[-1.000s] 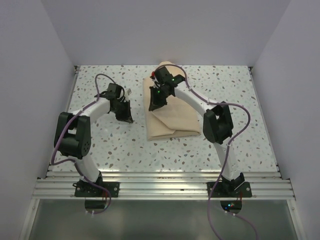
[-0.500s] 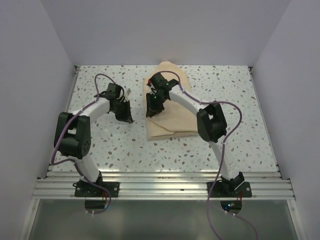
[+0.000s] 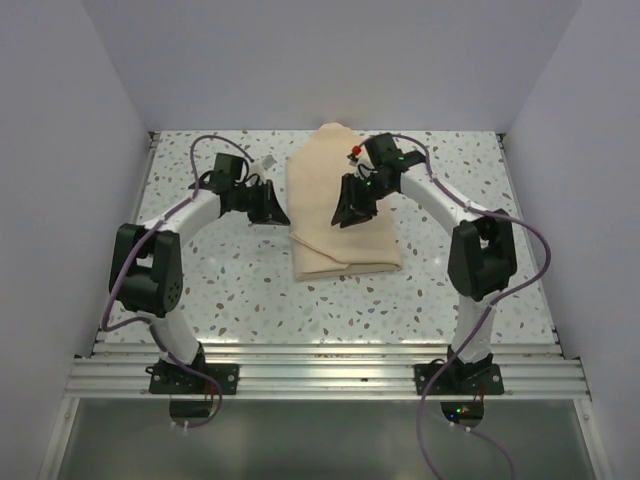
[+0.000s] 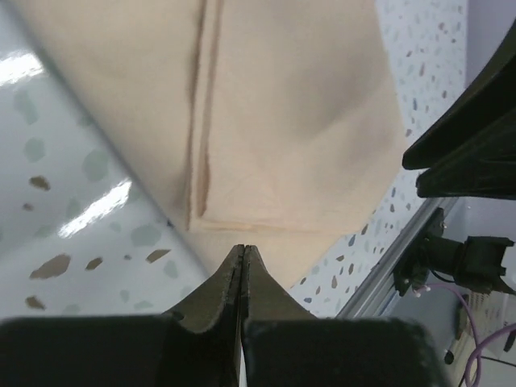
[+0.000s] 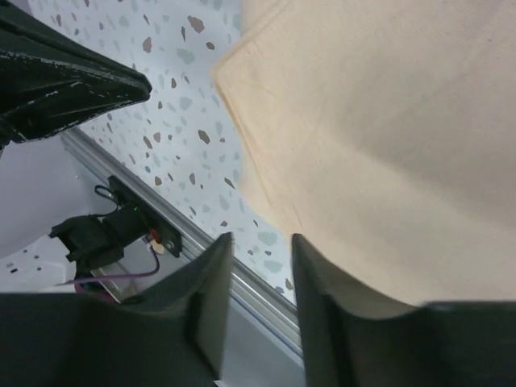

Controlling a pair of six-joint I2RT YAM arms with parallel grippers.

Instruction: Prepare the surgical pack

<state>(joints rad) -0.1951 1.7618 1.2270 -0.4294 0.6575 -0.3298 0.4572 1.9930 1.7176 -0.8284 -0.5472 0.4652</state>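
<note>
The tan wrap sheet [image 3: 345,215] lies folded into a closed bundle in the middle of the table. It also shows in the left wrist view [image 4: 306,121] and the right wrist view [image 5: 395,121]. The metal tray, the instruments and the gauze squares are out of view. My left gripper [image 3: 272,211] is shut and empty, its tips [image 4: 243,248] just off the bundle's left edge. My right gripper [image 3: 348,214] hovers over the middle of the bundle, open and empty, its tips [image 5: 262,242] past the bundle's near corner.
The speckled table [image 3: 200,290] is walled at the left, back and right. An aluminium rail [image 3: 320,372] runs along the near edge with both arm bases on it. The two grippers are close together, one at the bundle's left edge and one over its middle.
My left gripper has moved right to the bundle's left edge. My right gripper has moved right from the bundle's left side to its middle, and its elbow has swung right.
</note>
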